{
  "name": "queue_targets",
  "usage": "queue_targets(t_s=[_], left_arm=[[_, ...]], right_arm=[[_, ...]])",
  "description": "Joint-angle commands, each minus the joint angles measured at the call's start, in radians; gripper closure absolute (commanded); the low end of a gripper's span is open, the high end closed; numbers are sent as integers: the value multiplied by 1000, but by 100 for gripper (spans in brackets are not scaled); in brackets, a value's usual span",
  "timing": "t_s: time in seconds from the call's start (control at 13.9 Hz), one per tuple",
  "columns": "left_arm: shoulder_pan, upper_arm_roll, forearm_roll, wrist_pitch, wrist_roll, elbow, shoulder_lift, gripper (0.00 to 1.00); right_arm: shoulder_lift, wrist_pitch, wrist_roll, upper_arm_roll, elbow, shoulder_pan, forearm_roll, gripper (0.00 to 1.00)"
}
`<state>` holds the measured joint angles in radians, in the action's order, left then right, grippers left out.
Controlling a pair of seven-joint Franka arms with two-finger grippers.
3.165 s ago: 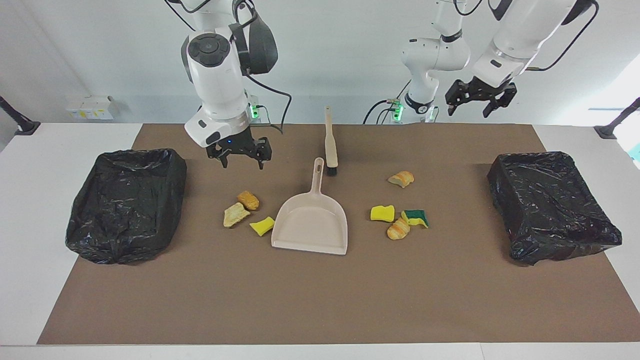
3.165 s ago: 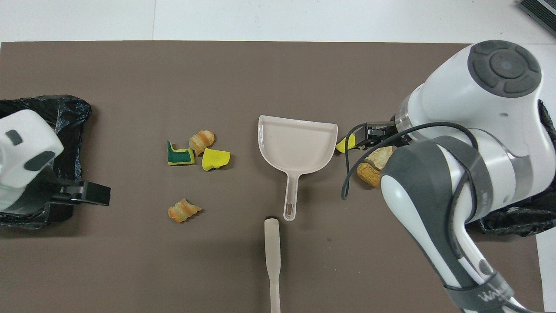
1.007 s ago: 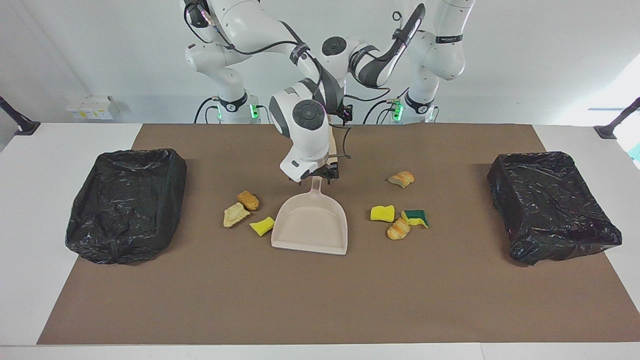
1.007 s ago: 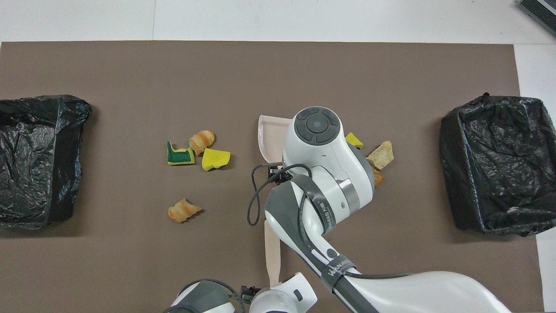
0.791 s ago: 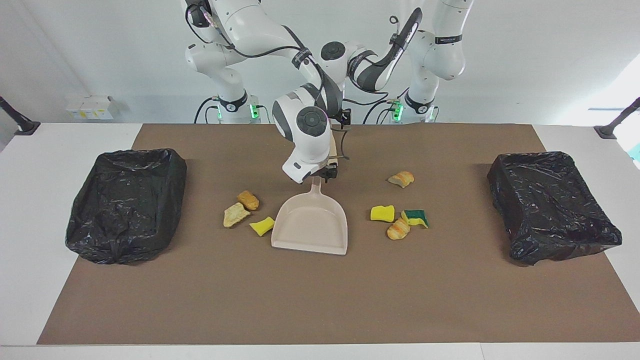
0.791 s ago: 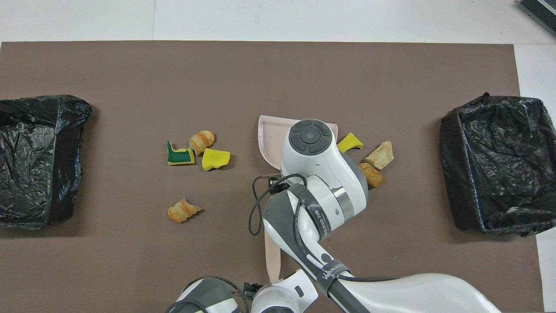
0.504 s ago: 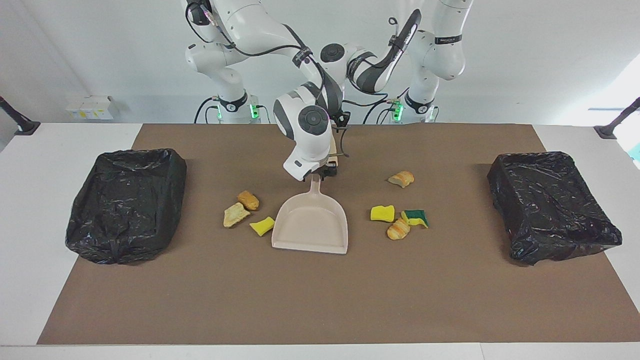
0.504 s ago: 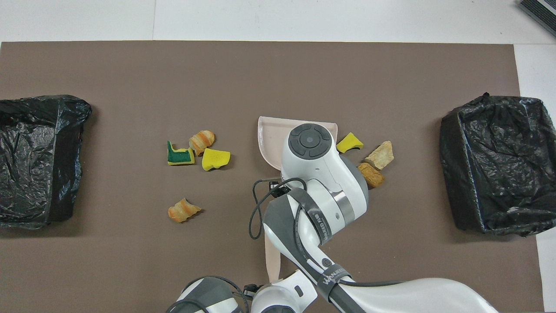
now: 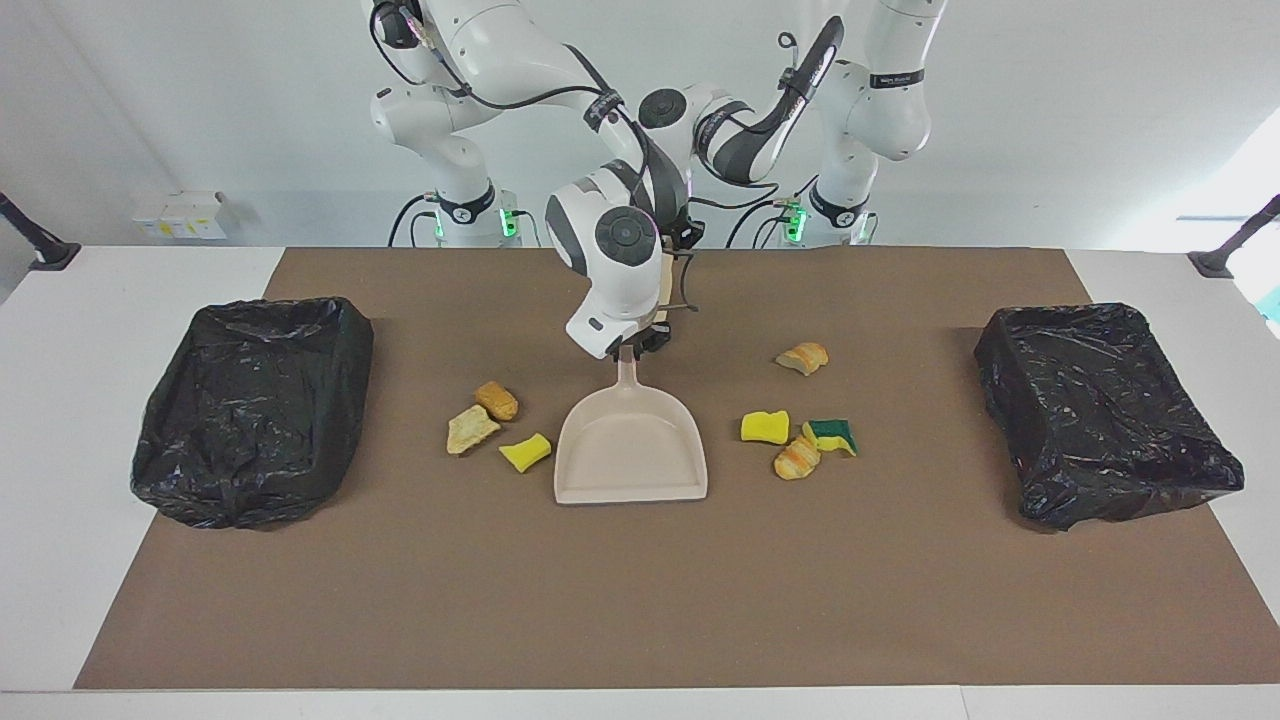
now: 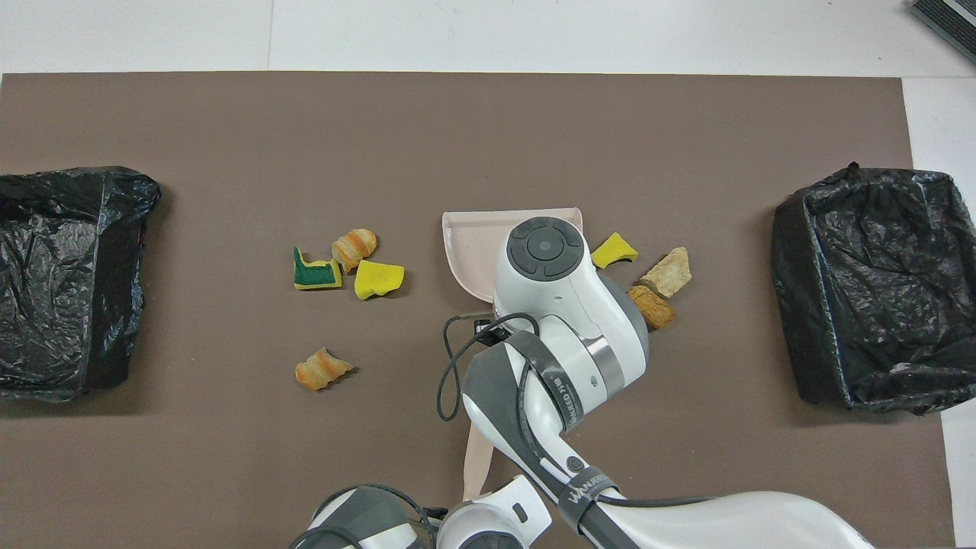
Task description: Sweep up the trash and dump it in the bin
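- Beige plastic dustpan (image 9: 632, 450) lies flat at the middle of the brown mat (image 9: 640, 600), its open mouth turned away from the robots and its handle pointing toward them.
- Right gripper (image 9: 638, 347) is down at the tip of that handle, its fingers closed narrowly on it.
- Left gripper (image 9: 688, 236) sits low over the robots' end of the beige brush (image 10: 476, 465), mostly hidden by the right arm - whether it grips cannot be told.
- Trash - 7 scraps, all on the mat and none in the dustpan:
  - 3 lie beside the dustpan toward the right arm's end: a yellow sponge piece (image 9: 526, 452) just beside the pan's wall, a tan chunk (image 9: 471, 430) and an orange-brown chunk (image 9: 497, 400).
  - 4 lie toward the left arm's end: a yellow sponge (image 9: 765, 427), a green-and-yellow sponge (image 9: 832, 436) and a striped bread chunk (image 9: 797, 458) clustered close together, and a second bread chunk (image 9: 803, 357) apart from them, nearer to the robots.
- Bin at the right arm's end (image 9: 250, 400) and bin at the left arm's end (image 9: 1100, 410) are both lined with black bags and stand well apart from the scraps.
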<state>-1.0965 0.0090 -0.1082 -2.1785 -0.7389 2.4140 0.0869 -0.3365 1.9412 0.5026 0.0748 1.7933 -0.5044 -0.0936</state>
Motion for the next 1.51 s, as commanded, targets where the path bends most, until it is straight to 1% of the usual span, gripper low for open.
queue_targets(t_s=[0.0, 0.07, 0.29, 0.5, 0.65, 0.72, 0.79, 0.86, 0.94, 1.01, 1.08, 1.15, 1.22, 1.29, 1.44], left_arm=[[-2, 17, -16, 89, 3, 5, 66, 100], [15, 17, -14, 121, 9, 4, 86, 100], [21, 20, -16, 195, 16, 5, 126, 100], [72, 26, -14, 294, 62, 7, 210, 100], [157, 28, -14, 354, 91, 7, 278, 100], [220, 31, -14, 394, 166, 5, 302, 100], [309, 32, -14, 434, 244, -9, 316, 100], [402, 32, -14, 471, 329, -29, 315, 100], [493, 32, -14, 486, 410, -41, 307, 100], [573, 32, -13, 476, 467, -41, 301, 100], [640, 34, -11, 459, 540, -44, 283, 100], [724, 35, -11, 456, 581, -73, 251, 100], [801, 36, -8, 477, 581, -123, 197, 100], [845, 36, -2, 503, 581, -175, 135, 100], [906, 36, -1, 482, 567, -236, 24, 100]], right_arm=[[39, -39, -30, 3, -6, 3, -12, 100], [51, -59, -92, 3, -11, 10, 1, 100], [82, -113, -348, -1, -28, 55, 9, 100], [105, -140, -612, -3, -34, 104, 49, 100], [106, -143, -798, -4, -32, 115, 89, 100], [108, -143, -859, -3, -29, 124, 92, 100], [109, -143, -906, -3, -28, 126, 106, 100], [109, -143, -950, -3, -28, 126, 123, 100], [111, -145, -987, -4, -23, 130, 133, 100], [111, -151, -1039, -4, -20, 141, 155, 100], [112, -154, -1102, -4, -15, 145, 191, 100], [116, -153, -1155, -4, -9, 147, 230, 100], [116, -154, -1200, -3, -8, 147, 273, 100], [111, -148, -1261, -1, -2, 147, 328, 100], [100, -125, -1329, 0, 14, 136, 394, 100]])
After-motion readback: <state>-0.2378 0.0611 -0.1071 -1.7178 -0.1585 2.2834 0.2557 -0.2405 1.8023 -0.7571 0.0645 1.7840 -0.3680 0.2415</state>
